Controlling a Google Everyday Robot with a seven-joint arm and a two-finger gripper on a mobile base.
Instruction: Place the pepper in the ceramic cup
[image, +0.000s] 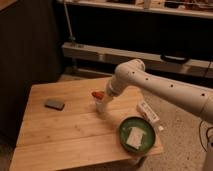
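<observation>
The small red-orange pepper (97, 94) is at the tip of my gripper (102, 96), right over the mouth of the small whitish ceramic cup (100, 106). The cup stands upright near the middle of the wooden table (60, 135). My white arm (150, 87) reaches in from the right and bends down to the cup. I cannot tell whether the pepper touches the cup's rim or hangs just above it.
A wide green bowl (123, 136) with a pale square piece in it sits at the front right corner. A flat white box with markings (148, 113) lies at the right edge. A dark flat object (54, 104) lies at the left.
</observation>
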